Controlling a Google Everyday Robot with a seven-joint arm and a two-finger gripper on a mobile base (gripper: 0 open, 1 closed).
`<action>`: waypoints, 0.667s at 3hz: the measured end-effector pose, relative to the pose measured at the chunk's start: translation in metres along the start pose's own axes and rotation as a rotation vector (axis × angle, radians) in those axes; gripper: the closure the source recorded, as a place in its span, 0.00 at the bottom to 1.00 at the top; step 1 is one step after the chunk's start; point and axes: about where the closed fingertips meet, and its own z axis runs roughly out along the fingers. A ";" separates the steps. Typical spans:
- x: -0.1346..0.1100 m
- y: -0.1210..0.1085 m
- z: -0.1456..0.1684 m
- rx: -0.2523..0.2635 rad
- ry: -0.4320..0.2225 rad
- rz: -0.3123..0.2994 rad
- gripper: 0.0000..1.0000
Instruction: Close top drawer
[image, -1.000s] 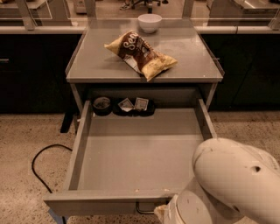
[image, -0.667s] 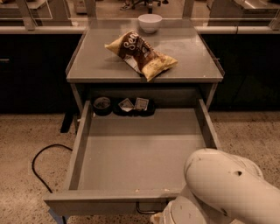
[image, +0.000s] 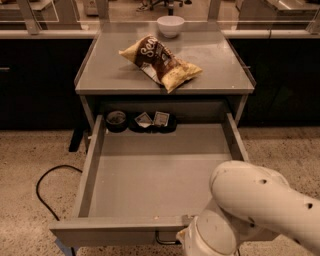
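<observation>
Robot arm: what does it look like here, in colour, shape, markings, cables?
The arm is a smooth, bulbous, cream-white shell with a few small dark holes and a round joint cap. No cables or markings show. The gripper is hidden beneath it, at the front of the top drawer.

Your white rounded plastic arm (image: 260, 200) fills btm right, elbow bent, round wrist joint (image: 215, 237) facing cam; gripper (image: 181, 234) mostly hidden behind it, at btm edge.

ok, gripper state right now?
gripper: cannot be told; low at the top drawer front beside the pull, mostly hidden by the arm.
</observation>
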 end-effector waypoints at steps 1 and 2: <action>0.004 -0.054 -0.032 0.066 0.031 0.025 0.00; 0.007 -0.057 -0.034 0.066 0.018 0.028 0.00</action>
